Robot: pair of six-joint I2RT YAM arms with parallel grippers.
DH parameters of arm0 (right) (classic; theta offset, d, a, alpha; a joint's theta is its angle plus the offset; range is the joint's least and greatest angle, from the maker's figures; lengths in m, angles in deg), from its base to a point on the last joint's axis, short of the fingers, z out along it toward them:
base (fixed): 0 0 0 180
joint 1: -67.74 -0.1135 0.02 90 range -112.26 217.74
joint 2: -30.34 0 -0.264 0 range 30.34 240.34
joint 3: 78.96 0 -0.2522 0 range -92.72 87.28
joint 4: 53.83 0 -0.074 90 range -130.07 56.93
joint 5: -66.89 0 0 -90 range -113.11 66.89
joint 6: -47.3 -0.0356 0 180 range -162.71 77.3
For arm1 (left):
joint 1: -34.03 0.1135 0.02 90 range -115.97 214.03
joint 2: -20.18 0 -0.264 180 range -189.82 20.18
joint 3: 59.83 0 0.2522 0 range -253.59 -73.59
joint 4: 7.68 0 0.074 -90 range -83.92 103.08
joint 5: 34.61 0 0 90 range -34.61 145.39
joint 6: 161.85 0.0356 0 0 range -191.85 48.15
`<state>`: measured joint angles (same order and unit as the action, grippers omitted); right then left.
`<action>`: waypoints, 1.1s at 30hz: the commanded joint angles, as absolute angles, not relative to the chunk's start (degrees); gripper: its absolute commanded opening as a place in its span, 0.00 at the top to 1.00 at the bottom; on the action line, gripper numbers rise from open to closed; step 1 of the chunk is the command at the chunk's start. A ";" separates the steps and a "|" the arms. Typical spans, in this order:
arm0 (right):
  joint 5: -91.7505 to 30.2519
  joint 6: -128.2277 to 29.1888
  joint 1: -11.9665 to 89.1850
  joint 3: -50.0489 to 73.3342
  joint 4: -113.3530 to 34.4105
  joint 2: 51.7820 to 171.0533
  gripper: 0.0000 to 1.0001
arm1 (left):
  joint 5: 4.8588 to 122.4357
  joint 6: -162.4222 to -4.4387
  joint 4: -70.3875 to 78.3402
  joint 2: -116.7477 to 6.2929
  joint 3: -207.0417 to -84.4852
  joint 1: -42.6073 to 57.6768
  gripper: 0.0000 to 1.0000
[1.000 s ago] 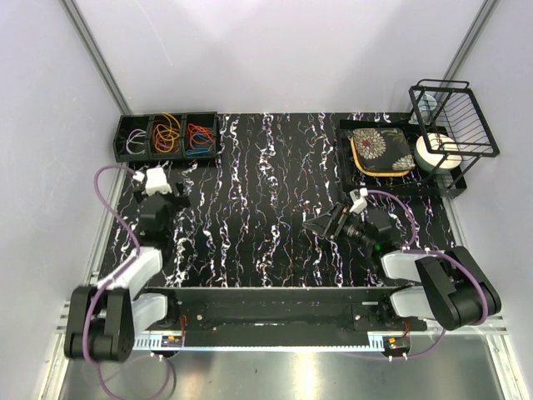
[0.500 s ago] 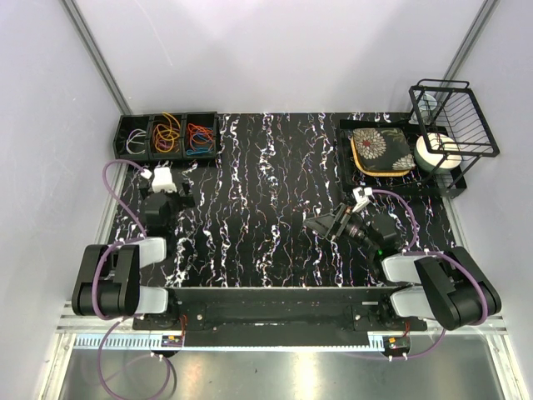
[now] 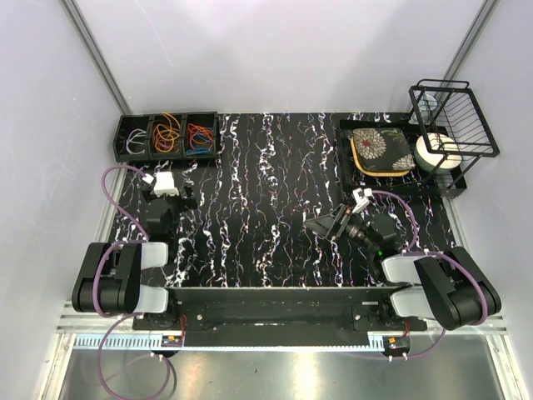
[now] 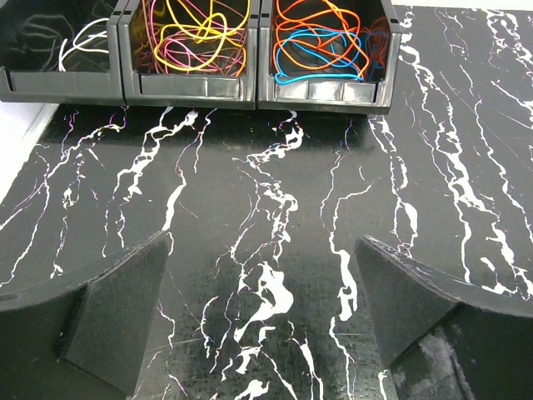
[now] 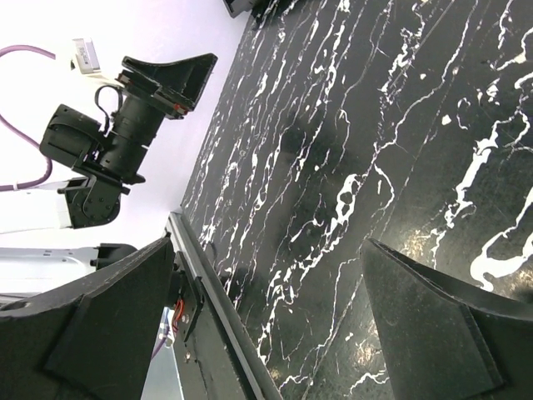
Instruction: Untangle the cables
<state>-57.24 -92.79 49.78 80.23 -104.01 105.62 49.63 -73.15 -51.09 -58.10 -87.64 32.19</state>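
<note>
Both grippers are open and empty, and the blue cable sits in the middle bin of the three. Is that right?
Not quite. The blue cable lies in the right-hand bin, among orange cables, not in the middle bin, as the left wrist view shows. The left gripper and right gripper are open and empty.

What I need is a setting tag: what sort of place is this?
Probably a robot lab test cell: plain white walls around a black marbled table, left arm and right arm bolted at its near edge, bins of coloured cables.
</note>
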 commanded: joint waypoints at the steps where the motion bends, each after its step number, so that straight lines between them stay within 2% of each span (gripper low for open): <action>1: -57.12 -92.98 49.81 79.19 -104.40 105.57 0.00 | 49.94 -72.20 -56.23 -58.40 -87.39 32.10 0.01; 33: -55.19 -93.42 49.72 77.79 -99.04 105.66 0.00 | 49.94 -72.20 -56.23 -58.40 -87.48 32.19 0.01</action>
<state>-56.49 -93.36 49.78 79.53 -99.13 105.62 49.63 -73.15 -51.41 -58.12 -87.64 32.19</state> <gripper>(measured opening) 0.994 0.985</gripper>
